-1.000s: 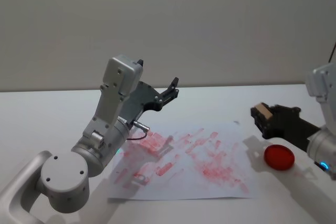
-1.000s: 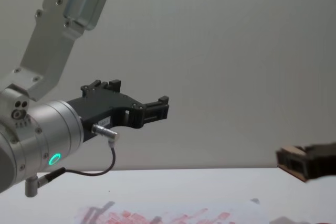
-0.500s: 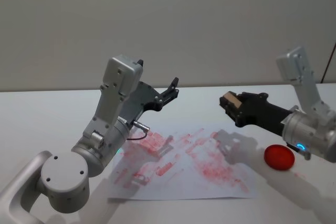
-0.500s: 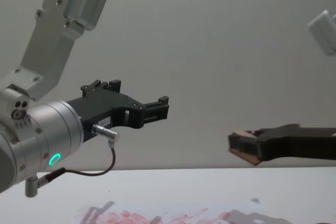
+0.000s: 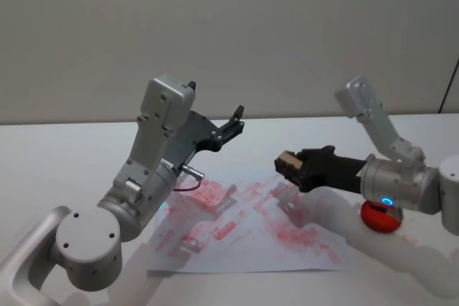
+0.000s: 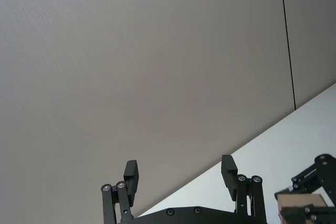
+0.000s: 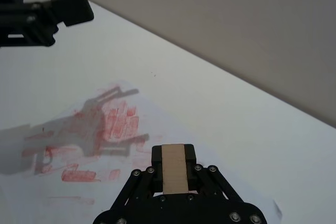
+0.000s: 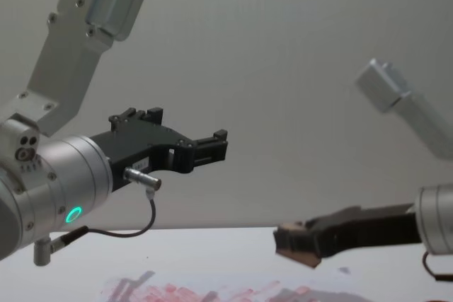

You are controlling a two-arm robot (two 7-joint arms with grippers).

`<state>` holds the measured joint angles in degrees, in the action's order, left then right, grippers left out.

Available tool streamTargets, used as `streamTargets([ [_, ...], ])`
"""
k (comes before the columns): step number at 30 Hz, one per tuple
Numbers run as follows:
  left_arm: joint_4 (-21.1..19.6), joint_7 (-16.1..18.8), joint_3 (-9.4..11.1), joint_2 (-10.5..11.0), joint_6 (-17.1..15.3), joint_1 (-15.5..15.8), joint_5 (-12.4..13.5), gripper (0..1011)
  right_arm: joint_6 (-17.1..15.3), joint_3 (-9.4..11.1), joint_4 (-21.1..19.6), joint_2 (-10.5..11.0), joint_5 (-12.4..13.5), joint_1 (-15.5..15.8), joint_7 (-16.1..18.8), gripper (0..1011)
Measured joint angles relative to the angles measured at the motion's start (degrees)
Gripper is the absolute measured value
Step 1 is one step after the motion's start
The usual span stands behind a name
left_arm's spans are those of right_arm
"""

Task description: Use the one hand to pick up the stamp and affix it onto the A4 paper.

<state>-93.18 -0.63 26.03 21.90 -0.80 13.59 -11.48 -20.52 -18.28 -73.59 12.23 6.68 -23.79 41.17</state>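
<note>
- Stamp (image 5: 286, 160): a small pale-brown wooden block, pinched in your right claw (image 5: 292, 168) and held clear above the red-smudged A4 paper (image 5: 244, 250).
- Right arm reaches in roughly level over the sheet's right part.
- Your left claw (image 6: 178, 171) is parked high on the left, fingers spread.

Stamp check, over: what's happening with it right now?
Right gripper shut on small brown wooden stamp, hovering above white red-smudged A4 paper. Left gripper open, parked high. Red round pad off the sheet, beneath right arm.
</note>
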Motion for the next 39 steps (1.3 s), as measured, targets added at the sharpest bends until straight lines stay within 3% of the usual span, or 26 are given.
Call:
streamTargets([
  [18,0.0,0.0,0.0,0.0,0.0,0.0,0.0,1001,-4.2,-2.2,4.6,-0.3,-4.4,-1.3,3.9,220],
  [32,0.0,0.0,0.0,0.0,0.0,0.0,0.0,1001,-4.5,-3.1,6.5,-0.6,-4.8,-1.7,3.9,219],
  [39,0.0,0.0,0.0,0.0,0.0,0.0,0.0,1001,-3.0,-3.7,7.5,-0.9,-4.9,-1.9,3.3,220],
])
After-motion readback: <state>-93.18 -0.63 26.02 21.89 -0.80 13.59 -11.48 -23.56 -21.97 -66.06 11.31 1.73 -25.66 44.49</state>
